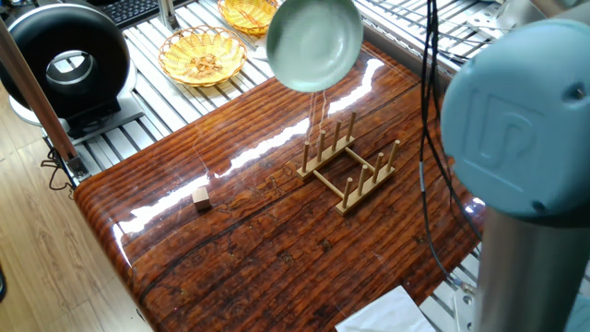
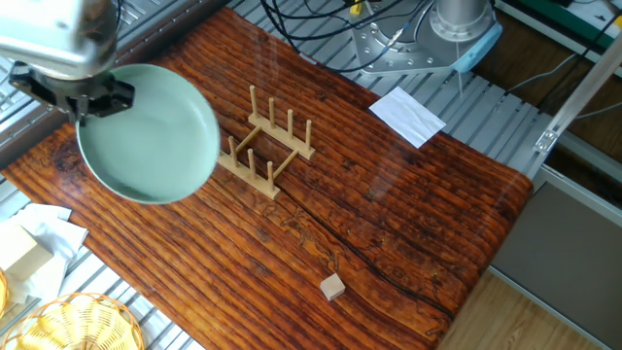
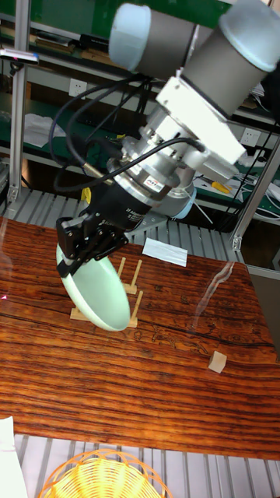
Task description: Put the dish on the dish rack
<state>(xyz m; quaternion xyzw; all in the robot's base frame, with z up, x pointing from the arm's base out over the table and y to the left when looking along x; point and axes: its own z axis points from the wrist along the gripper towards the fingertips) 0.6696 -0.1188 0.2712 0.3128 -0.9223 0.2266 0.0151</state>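
At far left in one fixed view, a black ring-shaped fan [image 1: 66, 63] on the slatted metal bench, then a woven wicker basket [image 1: 202, 55] and a second one [image 1: 245, 11] behind it. Further right, held in the air above the far edge of the dark wooden table [image 1: 267, 240], the pale mint-green dish [image 1: 314, 43], tilted, touching nothing below. On the tabletop to the left, a tiny wooden cube [image 1: 201, 197]; right of the middle, the light-wood dish rack [image 1: 348, 166] with upright pegs, empty. Filling the right edge, the blue-capped arm joint [image 1: 516, 111], with white paper [image 1: 387, 314] at the bottom edge. In the other fixed view, gripper [image 2: 82, 101] at upper left, clamped on the dish's [image 2: 146, 134] rim, plate hanging just left of the rack [image 2: 264, 146] and clear of it; cube [image 2: 333, 287] well apart at lower middle, paper [image 2: 407, 115] further right. In the tall fixed view, black fingers [image 3: 78, 247] closed over the upper rim of the dish [image 3: 97, 297], plate steeply tilted in front of the rack [image 3: 132, 292], lower edge well above the table. Cube [image 3: 217, 362] at right.
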